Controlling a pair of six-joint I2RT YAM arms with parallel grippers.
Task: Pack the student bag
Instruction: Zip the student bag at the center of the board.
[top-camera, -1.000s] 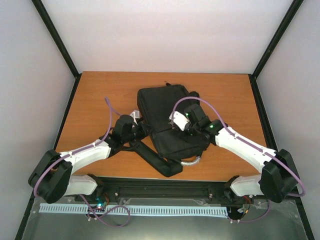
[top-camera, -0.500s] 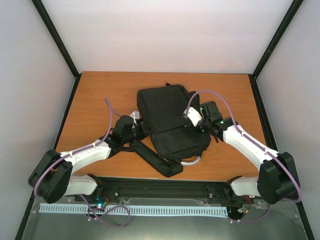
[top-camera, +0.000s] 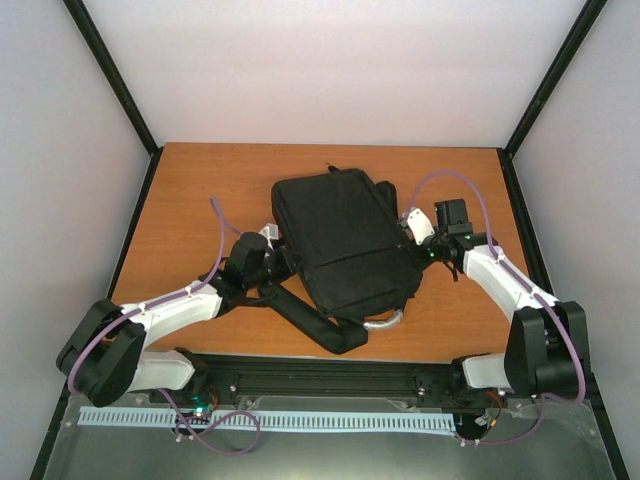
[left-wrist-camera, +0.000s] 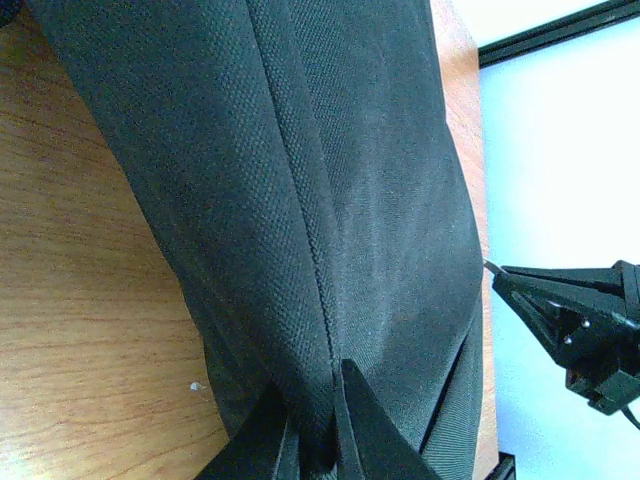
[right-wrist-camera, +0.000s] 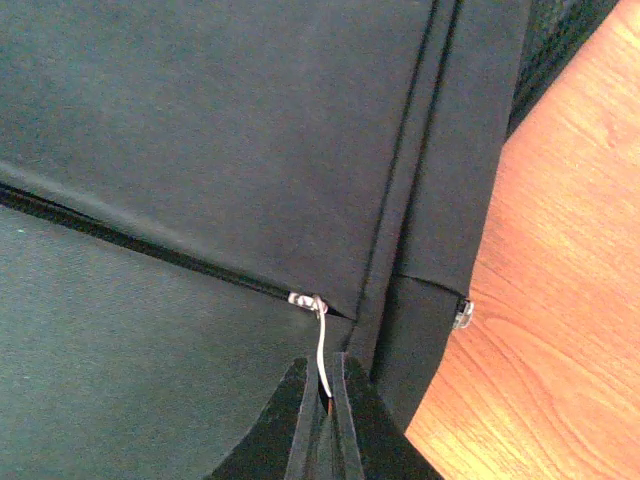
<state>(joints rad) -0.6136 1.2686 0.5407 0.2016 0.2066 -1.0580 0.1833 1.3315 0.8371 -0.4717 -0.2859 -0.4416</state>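
While my right gripper (right-wrist-camera: 322, 378) pinches the zip pull (right-wrist-camera: 320, 345) and left gripper (left-wrist-camera: 310, 405) clamps the student bag (top-camera: 340, 235) seam, I reckon: pull straight along the zip, fabric taut.

White arm links (top-camera: 175, 305), black joints (top-camera: 545, 350), purple cables (top-camera: 222, 226), black tapered tool fingers (left-wrist-camera: 365, 430)

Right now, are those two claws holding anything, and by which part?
Yes, both. The left gripper pinches the student bag by a raised seam in its fabric. The right gripper pinches the bag's thin zipper pull.
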